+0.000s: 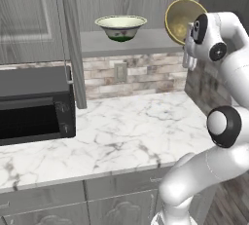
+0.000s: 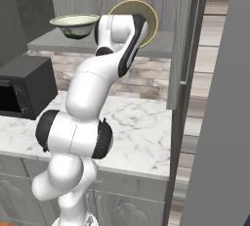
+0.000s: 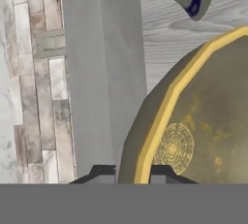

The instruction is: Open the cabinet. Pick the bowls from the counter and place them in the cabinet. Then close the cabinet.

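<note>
Cabinet is open, doors swung wide. The cream patterned bowl already sits upright on the grey shelf inside. The hand is clenched on the rim of the tan bowl, holding it tipped on edge up at the shelf, just right of the cream one. Marble bench below, black microwave on its left.

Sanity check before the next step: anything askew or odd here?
Tan bowl is tipped on edge, opening sideways, pinched at its rim by the gripper over the cabinet shelf. Patterned bowl sits upright there. Nothing spilled.
</note>
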Available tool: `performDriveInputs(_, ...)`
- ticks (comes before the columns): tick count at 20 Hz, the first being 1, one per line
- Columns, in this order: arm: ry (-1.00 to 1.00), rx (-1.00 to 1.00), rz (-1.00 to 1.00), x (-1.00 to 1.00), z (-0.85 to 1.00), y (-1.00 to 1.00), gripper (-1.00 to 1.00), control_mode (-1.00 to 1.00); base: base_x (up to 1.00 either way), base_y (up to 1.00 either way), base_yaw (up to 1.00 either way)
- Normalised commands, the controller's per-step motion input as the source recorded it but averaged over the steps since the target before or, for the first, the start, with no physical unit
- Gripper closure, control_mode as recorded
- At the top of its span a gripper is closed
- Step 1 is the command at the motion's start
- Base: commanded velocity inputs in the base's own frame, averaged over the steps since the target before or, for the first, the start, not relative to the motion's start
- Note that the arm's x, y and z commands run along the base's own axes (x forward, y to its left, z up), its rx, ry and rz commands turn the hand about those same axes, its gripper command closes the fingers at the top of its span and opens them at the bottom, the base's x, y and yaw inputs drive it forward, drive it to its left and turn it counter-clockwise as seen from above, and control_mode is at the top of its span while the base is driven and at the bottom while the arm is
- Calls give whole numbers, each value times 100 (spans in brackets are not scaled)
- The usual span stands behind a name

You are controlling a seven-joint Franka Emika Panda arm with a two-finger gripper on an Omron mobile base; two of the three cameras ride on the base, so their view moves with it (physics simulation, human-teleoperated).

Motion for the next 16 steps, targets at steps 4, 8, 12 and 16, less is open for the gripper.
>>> performDriveInputs(4, 47, 0, 0, 11, 81, -33, 100, -100, 0, 0, 0)
performDriveInputs(8, 44, 0, 0, 26, 96, -33, 100, -100, 0, 0, 0)
performDriveInputs(12, 44, 0, 0, 52, 95, -40, 100, -100, 0, 0, 0)
performDriveInputs(16, 36, 0, 1, 43, 89, -30, -100, -100, 0, 0, 0)
